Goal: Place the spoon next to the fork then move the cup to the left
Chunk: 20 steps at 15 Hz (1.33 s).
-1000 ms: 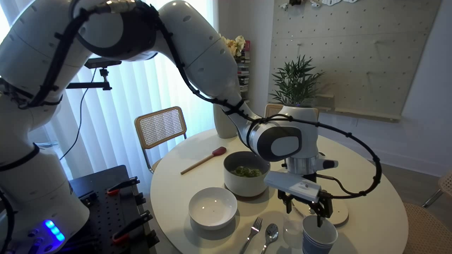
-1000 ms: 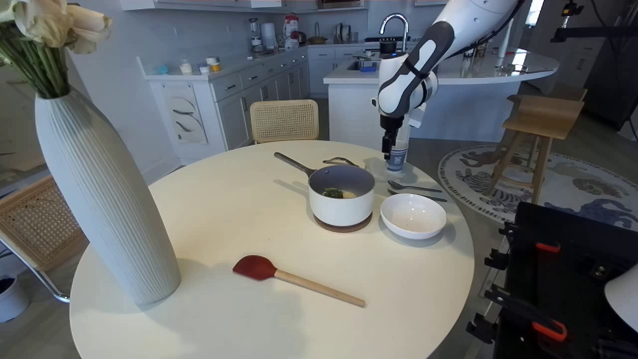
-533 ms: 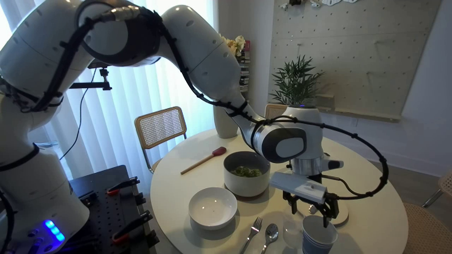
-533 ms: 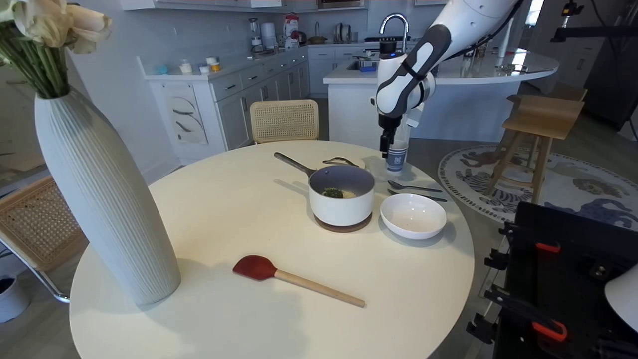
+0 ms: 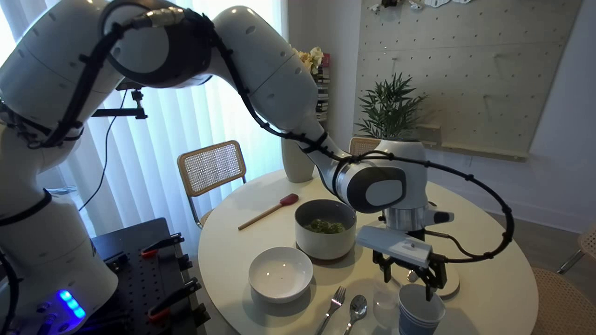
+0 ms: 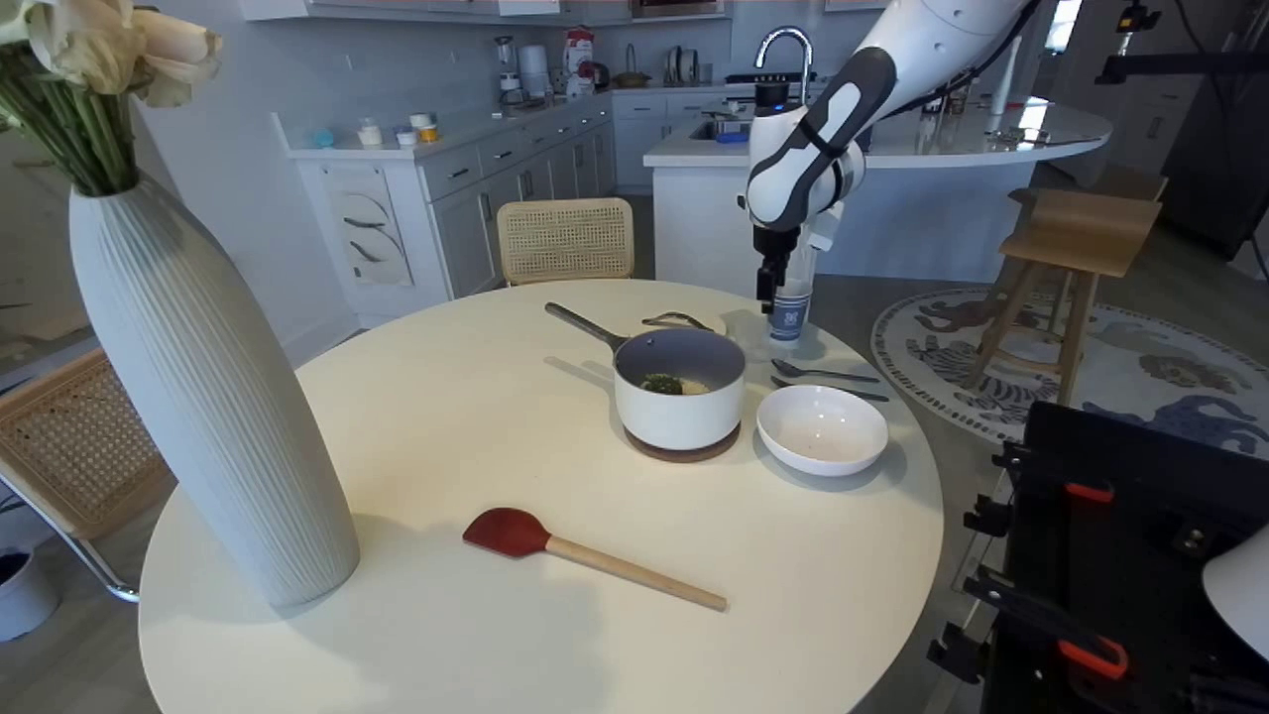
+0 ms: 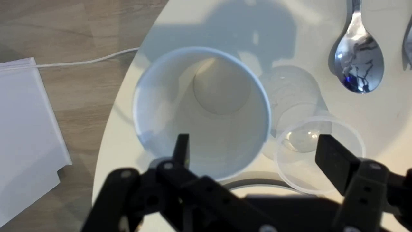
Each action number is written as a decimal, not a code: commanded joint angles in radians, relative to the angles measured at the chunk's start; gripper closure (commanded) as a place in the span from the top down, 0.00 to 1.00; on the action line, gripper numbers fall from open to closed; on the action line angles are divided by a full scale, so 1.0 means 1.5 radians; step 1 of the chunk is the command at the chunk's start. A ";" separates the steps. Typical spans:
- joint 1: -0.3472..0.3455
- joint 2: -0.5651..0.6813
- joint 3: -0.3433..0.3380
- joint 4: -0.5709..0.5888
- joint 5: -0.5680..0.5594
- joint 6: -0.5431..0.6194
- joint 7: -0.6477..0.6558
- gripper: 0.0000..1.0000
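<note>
- In an exterior view: black two-fingered gripper, fingers spread apart; one fingertip overlaps the mouth of a pale cylindrical cup with blue-marked sides; whether it reaches inside cannot be told; clear plastic cup just beside that cup; slim silver metal spoon with an oval head lies beside a slim silver metal fork with a tined head; the two are apart, heads pointing the same way, handles cut off by the frame
- In an exterior view: pale cup upright near the edge of a round cream table; spoon and fork between it and a wide glossy white bowl; white pot with a grey interior on a round brown trivet
- In the wrist view: fingers well apart, one over the pale cup's mouth, the other over the clear plastic cup's rim; spoon head near the clear cup; fork partly in frame
</note>
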<state>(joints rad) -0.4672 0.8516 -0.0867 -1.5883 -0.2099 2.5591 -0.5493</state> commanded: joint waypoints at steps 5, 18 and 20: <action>0.001 -0.005 0.002 0.049 0.021 -0.131 -0.017 1.00; -0.014 -0.058 -0.034 0.043 0.018 -0.136 -0.004 1.00; -0.041 -0.073 -0.023 0.034 0.040 -0.126 -0.019 1.00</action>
<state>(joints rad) -0.4923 0.7995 -0.1333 -1.4899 -0.1993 2.3573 -0.5470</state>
